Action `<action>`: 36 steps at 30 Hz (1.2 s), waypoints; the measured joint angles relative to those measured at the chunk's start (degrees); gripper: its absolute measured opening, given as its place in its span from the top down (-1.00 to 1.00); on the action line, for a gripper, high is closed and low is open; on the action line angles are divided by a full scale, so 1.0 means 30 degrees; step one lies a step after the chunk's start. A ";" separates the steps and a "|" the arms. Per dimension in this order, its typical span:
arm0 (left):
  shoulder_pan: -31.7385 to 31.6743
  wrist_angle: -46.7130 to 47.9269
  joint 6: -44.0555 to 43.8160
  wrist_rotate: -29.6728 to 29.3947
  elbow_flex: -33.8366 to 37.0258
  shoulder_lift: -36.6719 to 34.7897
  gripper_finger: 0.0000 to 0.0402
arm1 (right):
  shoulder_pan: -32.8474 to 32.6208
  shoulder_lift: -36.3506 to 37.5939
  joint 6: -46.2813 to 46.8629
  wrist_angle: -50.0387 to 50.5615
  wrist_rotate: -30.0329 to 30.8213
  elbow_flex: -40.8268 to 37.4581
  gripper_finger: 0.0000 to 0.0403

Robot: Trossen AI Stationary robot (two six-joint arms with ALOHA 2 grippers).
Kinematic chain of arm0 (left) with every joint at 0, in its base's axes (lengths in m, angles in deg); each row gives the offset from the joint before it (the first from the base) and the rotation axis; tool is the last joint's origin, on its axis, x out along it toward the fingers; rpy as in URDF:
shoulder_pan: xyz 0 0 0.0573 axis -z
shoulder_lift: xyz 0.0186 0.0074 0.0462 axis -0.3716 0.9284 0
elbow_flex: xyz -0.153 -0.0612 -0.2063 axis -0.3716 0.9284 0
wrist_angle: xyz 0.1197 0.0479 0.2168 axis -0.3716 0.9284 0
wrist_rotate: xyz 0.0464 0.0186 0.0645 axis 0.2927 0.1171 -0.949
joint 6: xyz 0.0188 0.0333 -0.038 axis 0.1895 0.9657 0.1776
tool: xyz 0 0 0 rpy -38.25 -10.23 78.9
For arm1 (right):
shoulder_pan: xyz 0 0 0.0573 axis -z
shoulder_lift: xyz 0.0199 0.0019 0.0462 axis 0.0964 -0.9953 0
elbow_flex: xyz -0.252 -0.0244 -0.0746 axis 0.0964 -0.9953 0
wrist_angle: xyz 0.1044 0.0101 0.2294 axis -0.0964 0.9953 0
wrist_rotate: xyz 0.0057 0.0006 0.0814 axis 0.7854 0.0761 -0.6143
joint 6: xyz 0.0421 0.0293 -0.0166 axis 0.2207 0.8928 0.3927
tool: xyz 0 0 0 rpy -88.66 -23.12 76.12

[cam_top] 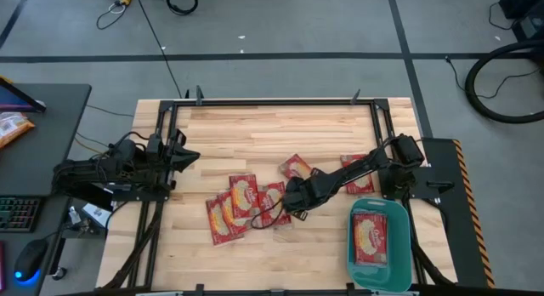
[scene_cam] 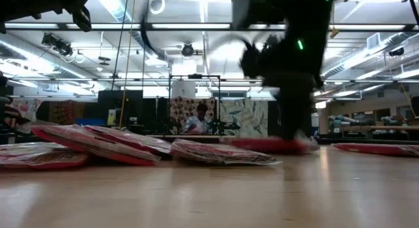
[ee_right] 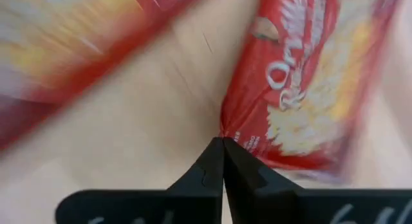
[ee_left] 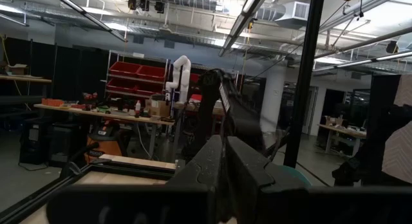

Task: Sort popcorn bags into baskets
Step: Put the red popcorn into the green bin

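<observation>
Wooden desk (cam_top: 255,126) fills the overhead view, with a workshop of shelves and ceiling lights behind it in the level view. I see a loose pile of red popcorn bags (cam_top: 242,202) near the desk's middle, some overlapping, and two more lying apart (cam_top: 296,167) (cam_top: 354,163). A teal basket (cam_top: 399,245) sits at the desk's near right corner with one bag (cam_top: 370,236) already inside.

My right gripper (cam_top: 293,201) is down at the pile's right edge. In its wrist view (ee_right: 223,141) the two fingers are pressed together, their tips touching the corner of a bag (ee_right: 302,76). I cannot tell whether any of the wrapper is caught between them. My left gripper (cam_top: 183,153) waits at the desk's left edge, raised, its fingers pressed together around nothing.

My worries from here:
- With the fingers meeting at a bare corner, I judge the hold thin. A lift could let the slick bag slide out and drop short of the basket.
- Bags overlap here, so a neighbour could be dragged along or pushed aside.
- A cable (cam_top: 263,215) loops over the pile beside the gripper. It could snag a bag as the arm travels.
- If the fingers have closed on nothing, the arm would carry nothing across.
</observation>
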State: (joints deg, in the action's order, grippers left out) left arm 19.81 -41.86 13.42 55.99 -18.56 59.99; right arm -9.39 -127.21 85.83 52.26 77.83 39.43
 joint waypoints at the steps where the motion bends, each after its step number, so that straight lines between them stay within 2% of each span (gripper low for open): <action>1: -0.0006 0.0006 -0.0006 -0.0006 0.0001 0.0000 0.86 | 0.0007 0.0022 0.0007 0.0762 -0.0159 0.0792 0.97; 7: 0.0000 -0.0001 0.0001 -0.0006 -0.0005 0.0005 0.86 | 0.0050 0.0036 0.0887 0.5829 -0.0984 0.5339 0.97; 17: -0.0006 0.0006 -0.0006 0.0001 -0.0006 0.0000 0.86 | -0.0634 0.0073 0.3667 1.2491 -0.4314 1.1436 0.98; 22: 0.0001 -0.0006 -0.0006 -0.0006 -0.0004 0.0007 0.86 | -0.1317 0.0335 0.4546 1.2742 -0.6561 1.2715 0.99; 27: -0.0006 -0.0010 -0.0001 -0.0005 -0.0006 0.0007 0.86 | -0.2131 0.1013 0.6499 1.2770 -0.7790 1.2971 0.99; 30: 0.0001 -0.0051 -0.0006 -0.0006 0.0001 0.0000 0.86 | -0.2787 0.1579 0.6957 1.2745 -0.7301 1.2971 0.99; 34: -0.0004 -0.0011 -0.0004 -0.0006 -0.0004 0.0007 0.86 | -0.3530 0.1735 0.7884 1.2568 -0.3094 1.2418 0.96; 36: -0.0006 -0.0004 -0.0002 0.0001 -0.0006 0.0007 0.86 | -0.3606 0.1395 0.8055 1.1778 -0.3459 1.1535 0.92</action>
State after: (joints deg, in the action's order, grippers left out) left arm 19.79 -41.87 13.42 56.00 -18.58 60.01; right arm -20.20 -123.02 109.99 87.59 67.45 74.03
